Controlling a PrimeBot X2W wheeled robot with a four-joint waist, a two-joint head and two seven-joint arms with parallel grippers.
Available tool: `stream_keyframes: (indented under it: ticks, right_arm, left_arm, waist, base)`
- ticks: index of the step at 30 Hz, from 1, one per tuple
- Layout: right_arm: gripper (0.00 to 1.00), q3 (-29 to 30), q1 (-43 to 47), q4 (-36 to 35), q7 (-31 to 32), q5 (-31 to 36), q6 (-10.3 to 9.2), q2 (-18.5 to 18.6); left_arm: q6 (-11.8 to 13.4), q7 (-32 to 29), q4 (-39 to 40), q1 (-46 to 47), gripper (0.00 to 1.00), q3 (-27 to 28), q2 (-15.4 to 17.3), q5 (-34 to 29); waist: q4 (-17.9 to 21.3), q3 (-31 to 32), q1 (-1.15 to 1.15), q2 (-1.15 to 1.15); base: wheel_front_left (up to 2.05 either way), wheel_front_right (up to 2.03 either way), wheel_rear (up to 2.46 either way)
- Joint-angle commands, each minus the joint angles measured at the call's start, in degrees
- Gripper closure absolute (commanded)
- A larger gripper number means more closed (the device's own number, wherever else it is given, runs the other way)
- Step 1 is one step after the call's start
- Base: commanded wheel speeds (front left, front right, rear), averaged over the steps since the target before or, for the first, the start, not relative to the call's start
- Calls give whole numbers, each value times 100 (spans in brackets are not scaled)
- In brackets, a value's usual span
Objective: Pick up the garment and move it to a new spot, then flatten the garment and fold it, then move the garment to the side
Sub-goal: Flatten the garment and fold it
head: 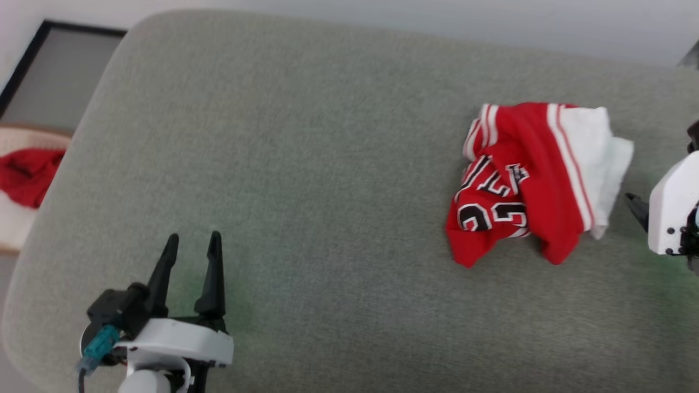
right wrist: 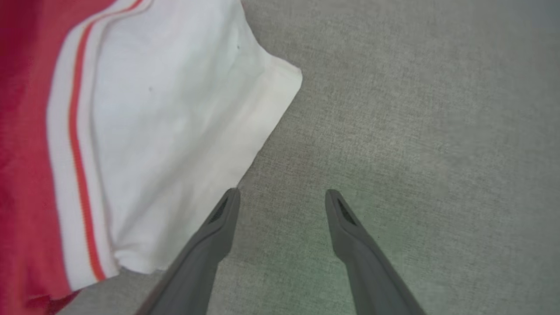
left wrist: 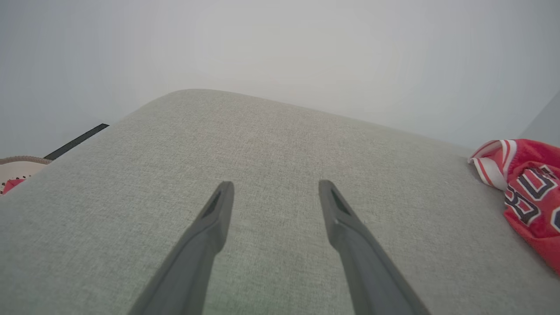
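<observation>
Clearly the first step is in hand, the pick-up: the garment (head: 524, 180) lies crumpled in a heap on the grey surface (head: 327, 164), not yet lifted, flattened or folded. The right gripper (right wrist: 282, 192) is spread wide and holds nothing. The garment's white panel (right wrist: 166, 131) lies just off its left finger (right wrist: 218, 227), so close that contact cannot be ruled out, and bare grey fabric lies between and ahead of its fingertips. The left gripper (head: 191, 245) is likewise spread and empty, with only bare surface ahead of it. From it the garment sits well off to the right, showing at the far right edge of the left wrist view. The next move probably calls for the right gripper to shift toward its own left and down, so that a fold of the white panel or the striped trim comes between the fingers before they close. A pinch too near the hem may catch a single layer and drag the heap instead of lifting it. Nothing stands between either gripper and the garment. Beyond the surface's edge, far to the left of the left gripper, a plain red cloth (head: 24, 174) rests on something pale. It is no part of the job and well clear.
</observation>
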State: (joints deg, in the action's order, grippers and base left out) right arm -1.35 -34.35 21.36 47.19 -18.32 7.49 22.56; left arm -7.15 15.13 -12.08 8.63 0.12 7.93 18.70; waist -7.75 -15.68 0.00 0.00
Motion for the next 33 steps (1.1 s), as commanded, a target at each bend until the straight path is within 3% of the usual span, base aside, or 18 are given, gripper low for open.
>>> stream_keyframes:
  ticks: [1, 11, 12, 13, 14, 15, 25, 33]
  right_arm:
    - [0, -14, -65, 37, 41, -83, 0, -60]
    - [0, -296, -49, 357, 236, -170, 1, -64]
    - [29, -337, -49, 365, 237, -166, 2, -53]
    - [44, -380, -52, 366, 221, -175, 2, -33]
    - [76, -405, -47, 377, 197, -192, 2, -17]
    - [100, -419, -48, 389, 173, -208, 2, -1]
    - [100, -97, -20, 363, -421, -161, -4, 166]
    - [100, 801, 519, -146, -634, -92, -3, 434]
  left_arm:
    - [-34, 0, -19, 87, 0, 0, -23, -15]
    - [-37, 0, -116, 277, 0, -143, -131, 10]
    - [-37, 0, -121, 295, 0, -162, -130, 25]
    - [-37, 0, -126, 308, 0, -182, -127, 39]
    - [-38, 0, -131, 310, 0, -197, -121, 51]
    - [-37, 0, -139, 303, 0, -208, -113, 57]
    - [-37, 0, -164, 209, 0, -205, -54, 116]
    - [-37, 0, -115, 221, 0, -256, -31, 147]
  waist:
    - [-248, -298, 0, 0]
    - [-312, -413, 0, 0]
    - [-313, -422, 0, 0]
    - [-314, -428, 0, 0]
    - [-313, -430, 0, 0]
    - [-311, -428, 0, 0]
    - [-160, -280, 0, 0]
    - [-25, -255, 0, 0]
  base:
    - [0, 0, 0]
    - [0, 0, 0]
    - [0, 0, 0]
    - [0, 0, 0]
    - [0, 0, 0]
    - [0, 0, 0]
    - [0, 0, 0]
    - [0, 0, 0]
